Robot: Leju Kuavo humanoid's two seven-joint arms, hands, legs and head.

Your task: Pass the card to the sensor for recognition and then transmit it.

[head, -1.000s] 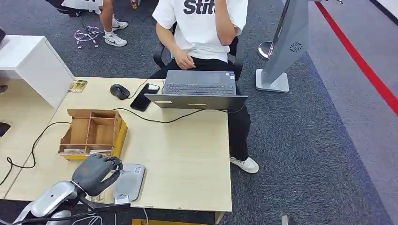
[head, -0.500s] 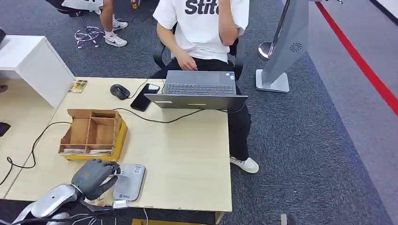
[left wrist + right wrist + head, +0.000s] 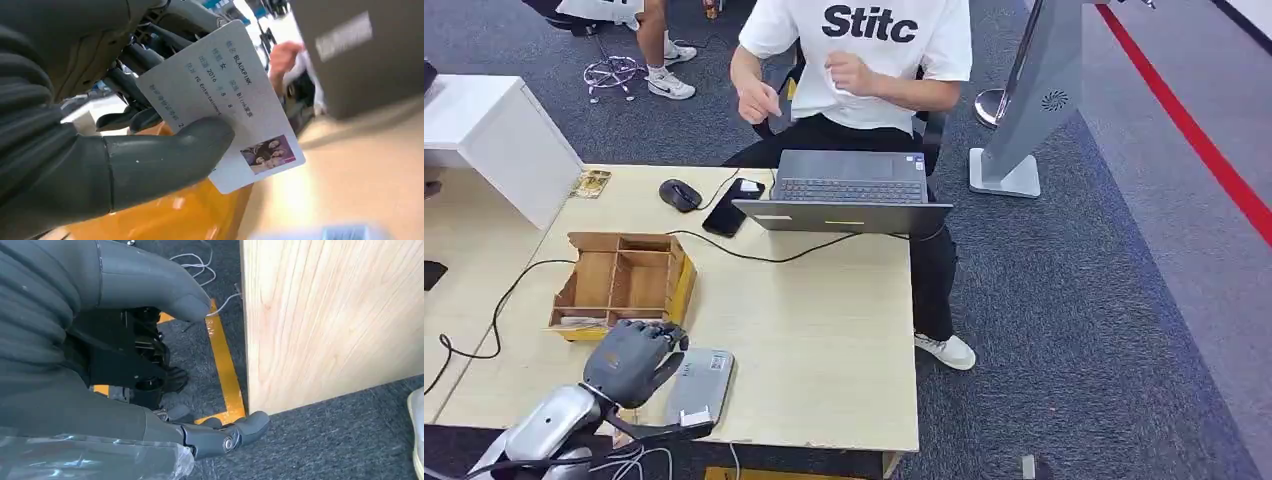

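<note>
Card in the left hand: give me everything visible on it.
The card is white, thin and stiff-looking, with rounded corners, rows of small blue-grey printed text and a small colour photo near one corner. The left hand pinches it, thumb pressed across its printed face and dark fingers behind. It is held tilted, off the table, near the yellow-sided wooden box.

White card with printed text and a small group photo, tilted, pinched under a grey thumb at frame centre. Grey flat sensor lying at lower right.
</note>
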